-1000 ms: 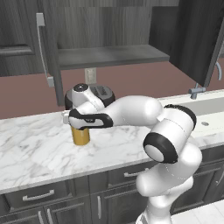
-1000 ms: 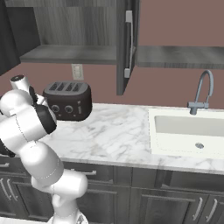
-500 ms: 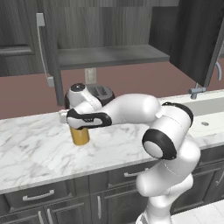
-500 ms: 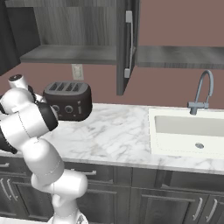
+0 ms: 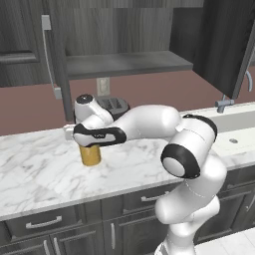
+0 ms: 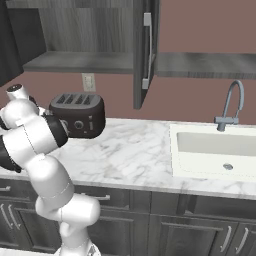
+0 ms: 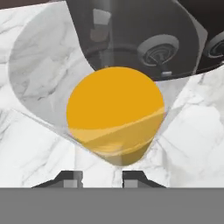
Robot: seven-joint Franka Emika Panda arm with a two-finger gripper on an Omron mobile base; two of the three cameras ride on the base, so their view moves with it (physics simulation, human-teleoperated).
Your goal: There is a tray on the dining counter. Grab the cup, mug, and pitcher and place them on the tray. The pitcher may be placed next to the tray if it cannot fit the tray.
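Note:
The pitcher (image 5: 90, 155) stands upright on the marble worktop (image 5: 40, 169) in front of the toaster, its lower amber part showing below my hand. My gripper (image 5: 90, 144) sits down over its top and hides the rim. The hand view looks straight into the pitcher (image 7: 116, 113), with the amber fill round in the middle and the clear wall fanning out around it. My gripper (image 7: 103, 177) has its two tips drawn close together at the pitcher's near wall, shut on it. The tray, dining counter, cup and mug are out of view.
A black toaster (image 5: 113, 104) (image 6: 77, 115) stands right behind the pitcher against the wall. A sink (image 6: 215, 150) with a faucet (image 6: 230, 105) lies to the right. Open cabinet doors (image 6: 145, 50) hang above the worktop.
The jaws have closed in from wide open onto the pitcher's wall. The arm and the pitcher have shifted slightly to the left.

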